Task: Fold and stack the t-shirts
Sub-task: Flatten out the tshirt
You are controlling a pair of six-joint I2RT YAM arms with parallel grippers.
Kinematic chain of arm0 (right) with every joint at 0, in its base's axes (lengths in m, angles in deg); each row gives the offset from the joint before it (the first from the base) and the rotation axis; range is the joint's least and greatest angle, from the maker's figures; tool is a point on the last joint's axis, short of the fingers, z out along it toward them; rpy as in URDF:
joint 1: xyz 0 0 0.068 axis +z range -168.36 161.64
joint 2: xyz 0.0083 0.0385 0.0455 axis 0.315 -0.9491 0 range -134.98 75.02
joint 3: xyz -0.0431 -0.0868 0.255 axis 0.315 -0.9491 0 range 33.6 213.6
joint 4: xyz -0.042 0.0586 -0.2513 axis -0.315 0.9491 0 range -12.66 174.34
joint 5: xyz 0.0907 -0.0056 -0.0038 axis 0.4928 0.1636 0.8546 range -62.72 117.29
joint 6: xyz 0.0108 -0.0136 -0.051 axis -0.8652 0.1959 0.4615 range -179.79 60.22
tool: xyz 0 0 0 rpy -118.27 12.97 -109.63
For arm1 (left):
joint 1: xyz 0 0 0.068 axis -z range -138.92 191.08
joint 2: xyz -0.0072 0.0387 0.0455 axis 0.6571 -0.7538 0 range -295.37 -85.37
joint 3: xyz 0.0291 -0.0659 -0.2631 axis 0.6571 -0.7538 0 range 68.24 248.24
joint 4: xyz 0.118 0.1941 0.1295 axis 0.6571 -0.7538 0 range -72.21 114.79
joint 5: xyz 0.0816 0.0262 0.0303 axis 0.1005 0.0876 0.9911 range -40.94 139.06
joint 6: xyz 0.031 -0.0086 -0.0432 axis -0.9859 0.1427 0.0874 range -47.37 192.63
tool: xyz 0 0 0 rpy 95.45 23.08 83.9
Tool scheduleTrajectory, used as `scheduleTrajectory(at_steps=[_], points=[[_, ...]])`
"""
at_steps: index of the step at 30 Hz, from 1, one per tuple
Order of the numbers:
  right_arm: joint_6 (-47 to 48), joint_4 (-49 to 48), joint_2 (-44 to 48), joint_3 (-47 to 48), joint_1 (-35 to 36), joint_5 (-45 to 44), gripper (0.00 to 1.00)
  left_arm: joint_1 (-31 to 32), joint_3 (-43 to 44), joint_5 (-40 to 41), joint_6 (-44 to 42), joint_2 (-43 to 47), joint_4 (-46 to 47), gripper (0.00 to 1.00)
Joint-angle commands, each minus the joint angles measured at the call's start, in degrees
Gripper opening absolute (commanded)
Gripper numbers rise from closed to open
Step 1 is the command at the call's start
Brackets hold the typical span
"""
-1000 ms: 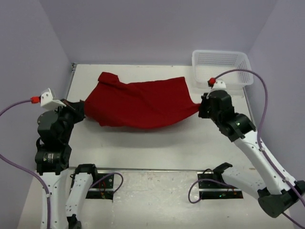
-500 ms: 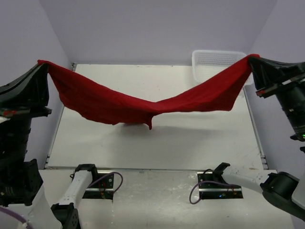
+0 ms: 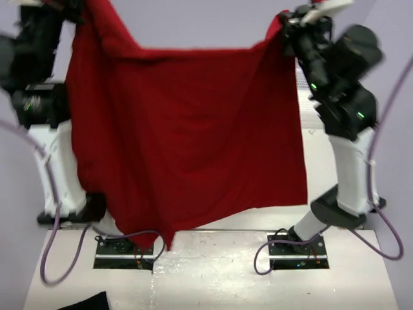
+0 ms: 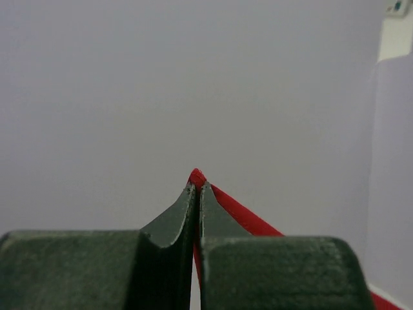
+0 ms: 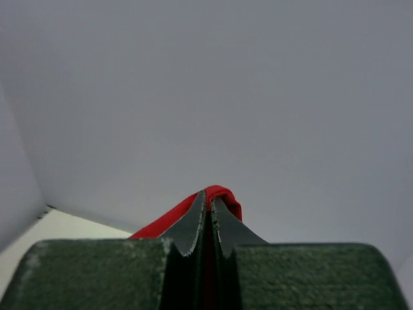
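**Red shirt hangs high, and one corner could slip**

On the left, our left gripper (image 4: 195,187) is pinched tight on one top corner of the plain dark red cloth t-shirt (image 3: 187,129). Only a thin bit of red pokes out past the tips. If that bit slides out, the left side drops and the shirt falls in a heap.

The shirt hangs up in the air like a curtain between our two arms. Its top edge dips a little in the middle. Its bottom edge is not level. The lowest tip hangs toward the left, just above the black base plate (image 3: 116,257) of the left arm and its wires. We think the tip could catch there when we bring the shirt down.

On the right, our right gripper (image 5: 208,197) is pinched tight on the other top corner. A fat fold of red wraps over its tips, so this hold looks safer. If our arms pull apart too hard, the cloth may tug out of the thin left hold first.

Now the room we have. Our left arm stands far out to the left, so we judge there is little room that way. In the middle, the shirt hides most of the white table (image 3: 213,278), so we cannot tell where the cloth will land. A small black cloth scrap (image 3: 84,302) lies at the near left corner, well apart from the shirt. On the right, a strip of table shows beside the right arm.
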Motion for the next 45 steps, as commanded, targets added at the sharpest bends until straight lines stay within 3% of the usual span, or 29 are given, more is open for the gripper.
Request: scheduleTrajectory(at_steps=[1, 4, 8, 10, 13, 21, 23, 24, 25, 27, 30, 36, 37, 41, 45], points=[[2.2, -7.3, -5.2, 1.4, -6.5, 4.1, 0.00, -2.5, 8.0, -0.5, -1.0, -13.5, 0.4, 0.00], [1.3, -10.6, -12.2, 3.9, -11.2, 7.9, 0.00, -8.1, 6.0, -2.7, 5.8, -19.1, 12.6, 0.00], [-0.5, -14.0, -17.1, 5.2, -16.4, 12.8, 0.00, -10.6, 14.5, -2.1, 8.5, -29.4, 17.5, 0.00], [-0.7, -15.7, -18.3, 5.3, -19.2, 13.6, 0.00, -12.0, 13.3, -1.0, 9.2, -29.6, 21.6, 0.00], [-3.7, -15.0, -19.1, 4.4, -22.5, 16.5, 0.00, -13.6, 13.2, -1.2, 10.8, -30.5, 23.3, 0.00], [-5.6, -7.1, -16.3, -1.2, -22.0, 16.8, 0.00, -13.6, 7.6, -6.2, 12.1, -25.8, 20.1, 0.00], [-6.0, -4.4, -15.0, -4.7, -20.9, 15.4, 0.00, -12.9, -1.3, -8.1, 10.8, -20.1, 18.7, 0.00], [-6.3, -3.0, -14.0, -11.3, -19.6, 13.1, 0.00, -11.0, -5.3, -7.2, 6.4, -17.4, 15.9, 0.00], [-7.6, -3.0, -10.7, -15.2, -19.1, 12.7, 0.00, -10.0, -16.6, -5.6, 4.9, -10.6, 16.1, 0.00], [-10.4, -3.8, -6.9, -27.9, -17.7, 11.9, 0.00, -8.5, -27.2, -2.2, 4.2, -3.9, 15.7, 0.00], [-15.6, 0.5, -2.5, -37.8, -16.1, 10.9, 0.00, -7.4, -50.2, -0.7, 4.5, 9.2, 13.4, 0.00], [-27.3, 6.8, 8.3, -57.8, -10.1, 1.0, 0.00, -6.1, -72.8, -1.2, 8.9, 34.0, 2.7, 0.00], [-30.5, 7.6, 9.9, -59.5, -9.7, 1.5, 0.00, -6.1, -73.7, -0.1, 9.6, 39.0, 0.8, 0.00], [-36.0, 10.3, 17.4, -68.2, -8.6, 1.7, 0.00, -6.1, -68.6, 5.8, 8.7, 44.8, -19.1, 0.00], [-38.9, 12.4, 23.5, -74.8, -8.6, 2.8, 0.00, -6.1, -65.2, 5.2, 9.0, 48.7, -27.5, 0.00]])
